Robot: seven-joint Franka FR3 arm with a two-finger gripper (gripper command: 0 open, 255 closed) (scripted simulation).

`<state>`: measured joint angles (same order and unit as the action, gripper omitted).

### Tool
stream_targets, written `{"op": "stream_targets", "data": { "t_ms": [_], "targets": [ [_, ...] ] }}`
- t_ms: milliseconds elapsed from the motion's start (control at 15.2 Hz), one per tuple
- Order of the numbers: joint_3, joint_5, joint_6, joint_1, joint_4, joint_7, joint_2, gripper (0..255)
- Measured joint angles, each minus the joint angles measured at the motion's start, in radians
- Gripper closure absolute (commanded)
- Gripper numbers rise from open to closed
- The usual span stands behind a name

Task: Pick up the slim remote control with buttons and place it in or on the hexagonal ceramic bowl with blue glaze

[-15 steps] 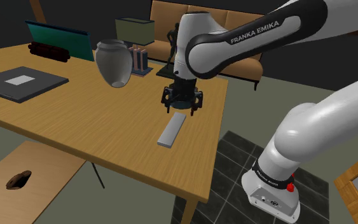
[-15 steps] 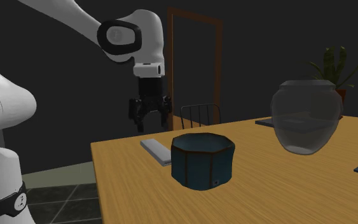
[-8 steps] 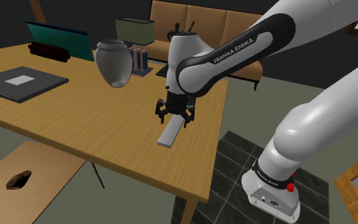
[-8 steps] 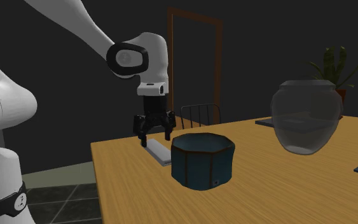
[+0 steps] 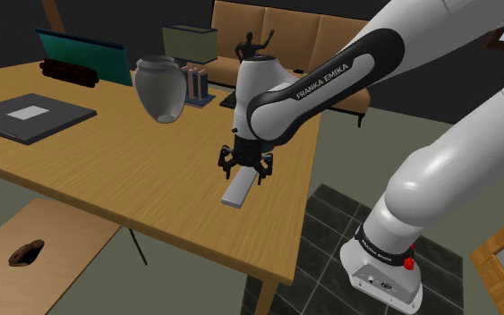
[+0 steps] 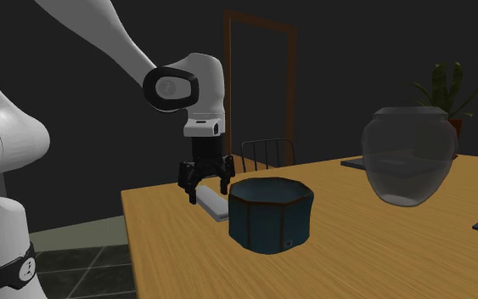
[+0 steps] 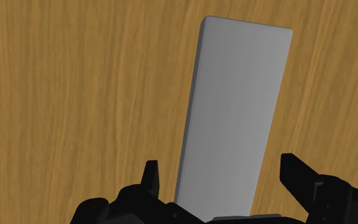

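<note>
A plain grey slab, the remote (image 5: 238,190), lies flat on the wooden table (image 5: 133,161) near its edge toward the stand. My gripper (image 5: 244,175) hangs just above the remote's far end, open, one finger on each side of the slab without touching it. From the wrist, the remote (image 7: 234,114) runs lengthwise away from the gripper (image 7: 220,167) between the spread fingers. In the second exterior view the gripper (image 6: 205,191) is over the remote (image 6: 212,204), and the dark blue faceted bowl (image 6: 269,214) stands right next to it, toward that view's right.
A grey vase (image 5: 160,88) (image 6: 409,155) stands farther along the table, with books (image 5: 196,85), a dark mat (image 5: 28,116) and a green board (image 5: 84,54) beyond. A sofa (image 5: 330,45) is behind the table. The table edge (image 5: 286,268) is close.
The gripper has come down from well above the table to just over the remote, staying open. The remote and bowl have not moved.
</note>
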<state>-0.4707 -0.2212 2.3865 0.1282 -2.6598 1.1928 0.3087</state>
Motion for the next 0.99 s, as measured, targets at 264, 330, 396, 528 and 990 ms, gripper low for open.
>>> {"op": "stream_targets", "data": {
  "t_ms": [264,330,396,528,990],
  "targets": [
    [0.000,0.000,0.001,0.000,0.000,0.000,0.000,255],
    [0.000,0.000,0.001,0.000,0.000,0.000,0.000,255],
    [0.000,0.000,0.001,0.000,0.000,0.001,0.000,255],
    [0.000,0.000,0.001,0.000,0.000,0.000,0.000,255],
    [0.007,-0.006,-0.035,-0.005,0.009,-0.004,0.028,255]
  ]
}}
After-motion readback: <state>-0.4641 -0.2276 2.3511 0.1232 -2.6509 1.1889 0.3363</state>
